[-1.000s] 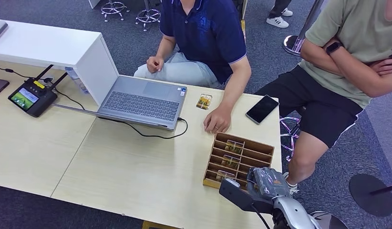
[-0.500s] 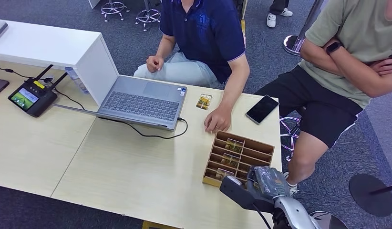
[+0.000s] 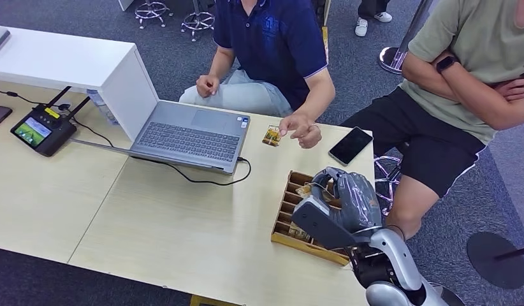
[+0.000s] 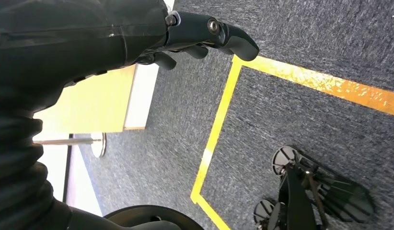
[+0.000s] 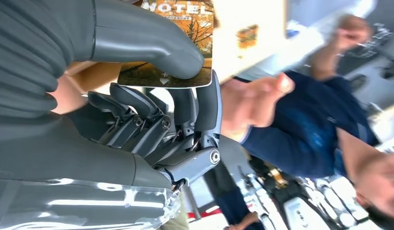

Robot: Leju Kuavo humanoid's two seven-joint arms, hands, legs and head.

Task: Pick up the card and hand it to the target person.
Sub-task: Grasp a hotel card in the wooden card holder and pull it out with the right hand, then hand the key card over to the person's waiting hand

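One card (image 5: 178, 43) is pinched between the thumb and fingers of the right hand (image 3: 345, 201), above the wooden slotted box (image 3: 291, 233) at the tabletop's near right corner. Left hand (image 4: 185, 36) hangs over carpet, fingers curled on nothing. Person's hand (image 3: 301, 129) hovers by the far edge.

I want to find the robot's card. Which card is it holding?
The card reading "HOTEL", pinched under the right hand's thumb. Another card lies loose on the table by the person's hand; others sit in the wooden box.
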